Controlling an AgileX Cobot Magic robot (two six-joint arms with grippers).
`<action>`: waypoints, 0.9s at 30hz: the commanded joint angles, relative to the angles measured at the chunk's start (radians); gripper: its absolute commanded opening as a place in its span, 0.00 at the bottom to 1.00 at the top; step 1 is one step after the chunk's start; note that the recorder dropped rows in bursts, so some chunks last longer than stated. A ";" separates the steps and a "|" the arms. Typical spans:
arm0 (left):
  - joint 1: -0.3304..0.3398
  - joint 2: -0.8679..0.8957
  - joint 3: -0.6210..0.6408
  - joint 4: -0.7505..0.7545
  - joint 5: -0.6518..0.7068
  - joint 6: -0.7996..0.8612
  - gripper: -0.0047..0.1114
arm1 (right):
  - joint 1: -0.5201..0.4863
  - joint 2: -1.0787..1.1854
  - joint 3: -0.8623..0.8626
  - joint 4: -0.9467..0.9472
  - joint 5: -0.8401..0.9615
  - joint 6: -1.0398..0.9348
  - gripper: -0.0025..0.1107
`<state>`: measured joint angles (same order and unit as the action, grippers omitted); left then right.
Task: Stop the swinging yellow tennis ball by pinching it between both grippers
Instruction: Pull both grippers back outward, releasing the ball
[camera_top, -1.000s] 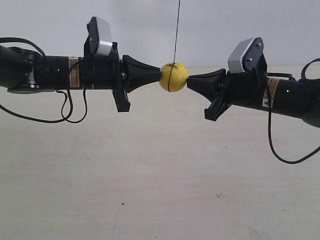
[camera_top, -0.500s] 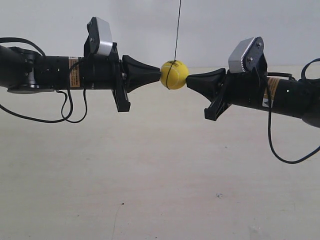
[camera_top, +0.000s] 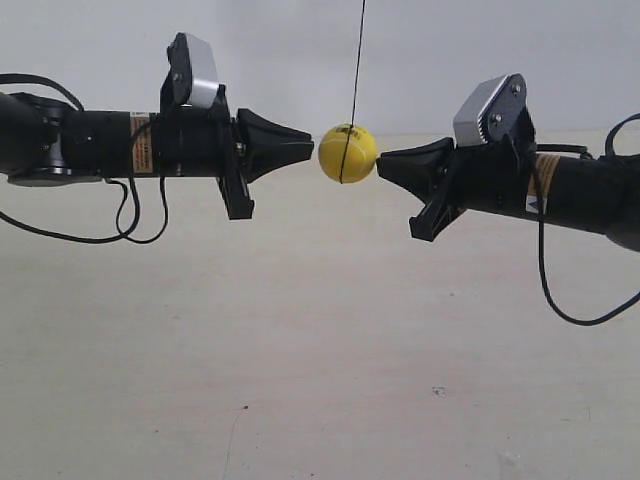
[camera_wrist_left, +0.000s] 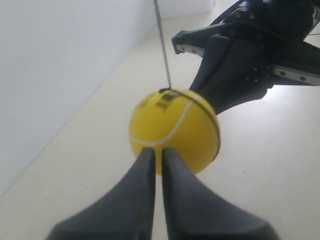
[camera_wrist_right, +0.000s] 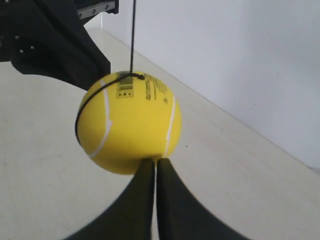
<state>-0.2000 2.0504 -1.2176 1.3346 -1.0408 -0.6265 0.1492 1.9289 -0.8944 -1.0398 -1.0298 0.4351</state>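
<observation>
The yellow tennis ball (camera_top: 348, 153) hangs on a thin black string (camera_top: 357, 60) between the two black tapered tips. My left gripper (camera_top: 311, 139), on the arm at the exterior view's left, is shut and stands a small gap away from the ball. My right gripper (camera_top: 380, 160) is shut too, with its tip at the ball's other side, touching or nearly so. In the left wrist view the ball (camera_wrist_left: 175, 132) sits just beyond the left gripper (camera_wrist_left: 158, 150). The right wrist view shows the ball (camera_wrist_right: 127, 122) against the right gripper (camera_wrist_right: 155, 161).
A pale table surface (camera_top: 320, 350) lies well below both arms, with a white wall (camera_top: 420, 50) behind. Black cables (camera_top: 130, 225) loop down from each arm. Silver camera boxes (camera_top: 490, 110) sit on top of both wrists.
The left arm has drawn back toward the exterior view's left, opening a small gap between its tip and the ball. The ball and right gripper have barely shifted.
</observation>
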 joint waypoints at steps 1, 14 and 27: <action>0.058 0.000 -0.005 -0.007 -0.002 -0.059 0.08 | 0.000 -0.036 -0.005 0.005 0.031 0.001 0.02; 0.168 -0.043 -0.005 0.157 -0.111 -0.196 0.08 | -0.082 -0.035 -0.003 0.005 0.049 0.040 0.02; 0.166 -0.067 -0.005 0.235 -0.111 -0.234 0.08 | -0.130 -0.035 0.000 -0.081 -0.063 0.090 0.02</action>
<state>-0.0288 1.9921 -1.2176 1.5626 -1.1400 -0.8461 0.0252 1.9036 -0.8944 -1.1012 -1.0726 0.5157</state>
